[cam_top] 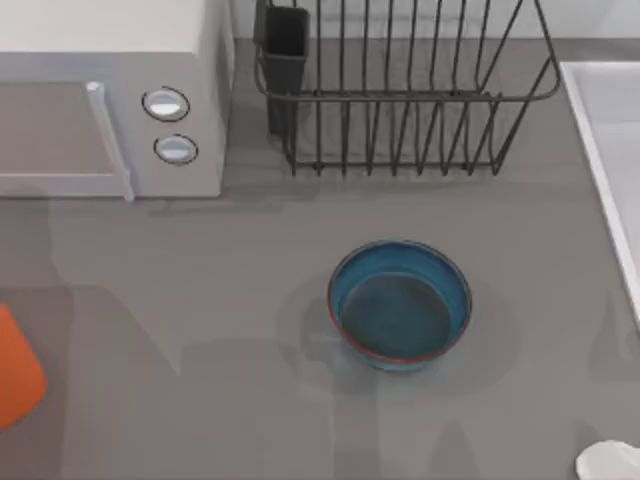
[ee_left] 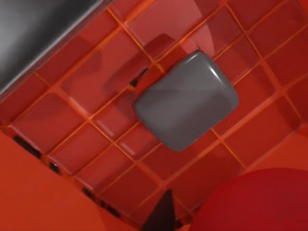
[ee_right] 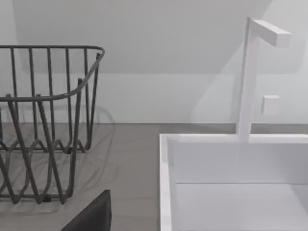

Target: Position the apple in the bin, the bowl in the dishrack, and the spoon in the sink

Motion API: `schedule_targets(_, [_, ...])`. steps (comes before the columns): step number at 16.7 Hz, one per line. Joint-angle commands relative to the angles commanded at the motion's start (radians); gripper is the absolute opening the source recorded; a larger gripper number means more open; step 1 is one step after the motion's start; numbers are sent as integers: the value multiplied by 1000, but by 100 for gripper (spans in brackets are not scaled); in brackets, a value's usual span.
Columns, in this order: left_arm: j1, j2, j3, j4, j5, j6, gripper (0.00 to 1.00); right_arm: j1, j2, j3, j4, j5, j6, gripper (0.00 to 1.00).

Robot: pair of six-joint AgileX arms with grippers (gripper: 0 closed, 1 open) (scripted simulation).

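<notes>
Bowl (cam_top: pixel 400 306) on table (cam_top: pixel 200 300), below dishrack (cam_top: pixel 400 90); no legible writing.

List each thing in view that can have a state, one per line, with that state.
Bowl: upright on the table, holding nothing, outside the dishrack.
Dishrack: upright at the back, no dishes in it.
Sink: basin bare where it shows.
Spoon: lying on the table at the top view's right, outside the sink.
Bin: open, its grid floor seen by the left wrist camera.
Apple: over the bin's floor.
Microwave: door shut.

bowl (cam_top: pixel 400 306) before dishrack (cam_top: pixel 400 90), sink (cam_top: pixel 610 140) right
</notes>
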State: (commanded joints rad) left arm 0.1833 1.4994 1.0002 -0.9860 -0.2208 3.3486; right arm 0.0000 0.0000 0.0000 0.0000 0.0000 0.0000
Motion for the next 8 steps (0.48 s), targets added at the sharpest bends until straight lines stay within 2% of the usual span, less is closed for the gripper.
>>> schedule_targets(2, [0, 0, 0, 0, 0, 0, 0, 0, 0, 0, 0, 0, 0, 100])
schedule_targets(8, [0, 0, 0, 0, 0, 0, 45, 0, 0, 0, 0, 0, 0, 100])
